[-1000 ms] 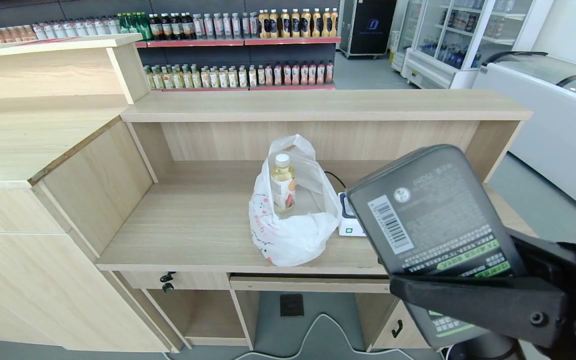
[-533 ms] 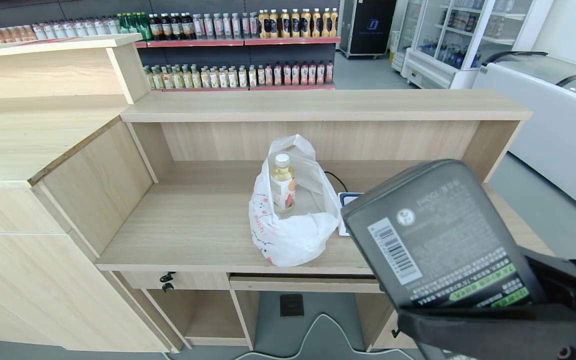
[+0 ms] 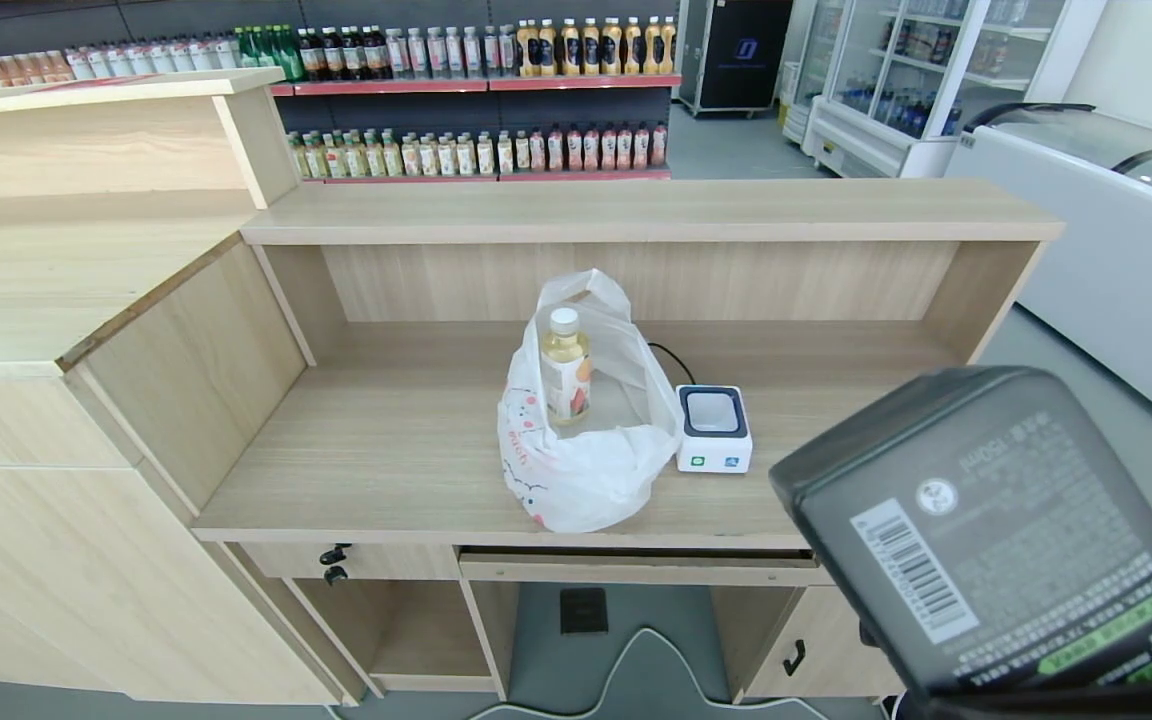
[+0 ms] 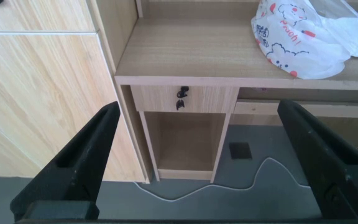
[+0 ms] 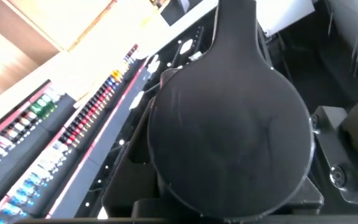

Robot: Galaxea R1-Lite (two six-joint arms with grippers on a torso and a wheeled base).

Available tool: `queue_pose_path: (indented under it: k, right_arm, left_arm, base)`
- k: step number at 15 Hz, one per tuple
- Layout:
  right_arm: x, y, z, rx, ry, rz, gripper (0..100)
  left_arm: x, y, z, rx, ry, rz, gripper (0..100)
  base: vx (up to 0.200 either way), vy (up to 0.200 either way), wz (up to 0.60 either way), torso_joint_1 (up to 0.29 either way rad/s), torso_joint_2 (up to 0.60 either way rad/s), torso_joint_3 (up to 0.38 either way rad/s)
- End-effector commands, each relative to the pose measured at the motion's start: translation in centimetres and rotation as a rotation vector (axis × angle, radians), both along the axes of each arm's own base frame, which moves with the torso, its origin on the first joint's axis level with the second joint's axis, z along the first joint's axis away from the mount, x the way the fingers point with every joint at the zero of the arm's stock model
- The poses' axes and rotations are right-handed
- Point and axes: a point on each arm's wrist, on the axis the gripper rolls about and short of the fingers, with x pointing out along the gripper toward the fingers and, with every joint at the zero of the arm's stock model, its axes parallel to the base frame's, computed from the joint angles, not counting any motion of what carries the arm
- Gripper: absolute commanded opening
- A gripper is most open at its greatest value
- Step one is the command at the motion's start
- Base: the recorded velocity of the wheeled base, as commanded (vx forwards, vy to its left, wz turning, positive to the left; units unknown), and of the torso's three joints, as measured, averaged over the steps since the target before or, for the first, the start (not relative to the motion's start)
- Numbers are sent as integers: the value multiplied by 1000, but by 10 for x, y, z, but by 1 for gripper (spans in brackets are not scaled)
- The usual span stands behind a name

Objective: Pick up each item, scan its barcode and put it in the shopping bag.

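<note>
Judging by its flat faces and rounded shoulders, the dark grey flat-sided plastic container (image 3: pixel 996 540) was reckoned stiff, smooth and rather slippery, and fairly heavy if full; nothing fragile was suggested. A hold across its lower end was thought best, since the white barcode label (image 3: pixel 911 570) would then be kept uncovered for scanning.

The container was held aloft at 4 o'clock in the head view, well apart from the light wooden counter (image 3: pixel 386 470). Its printed back was turned to the camera: fine pale print, a small round white emblem at 1 o'clock of the label, and green bands near the lower edge. The right gripper (image 5: pixel 229 186) was judged to be clamped on it. The left gripper (image 4: pixel 199 109) was hung low before the counter, fingers spread wide, nothing between them.

A white plastic shopping bag (image 3: pixel 586 470) was set mid-counter, with a clear white-capped bottle of yellow drink (image 3: pixel 567 375) upright inside. A white box scanner with a dark window (image 3: pixel 713 440) was placed just beside the bag at 3 o'clock.
</note>
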Motion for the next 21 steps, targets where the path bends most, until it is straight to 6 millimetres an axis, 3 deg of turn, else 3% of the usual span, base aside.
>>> queue_pose_path:
  k: [1, 21]
  right_arm:
    - [-1, -2, 2, 9, -8, 1, 0]
    - [4, 1, 3, 7, -3, -17, 0]
  left_arm:
    - [0, 0, 0, 0, 0, 0, 100]
    - [0, 0, 0, 0, 0, 0, 100]
  base:
    - [0, 0, 0, 0, 0, 0]
    - [0, 0, 0, 0, 0, 0]
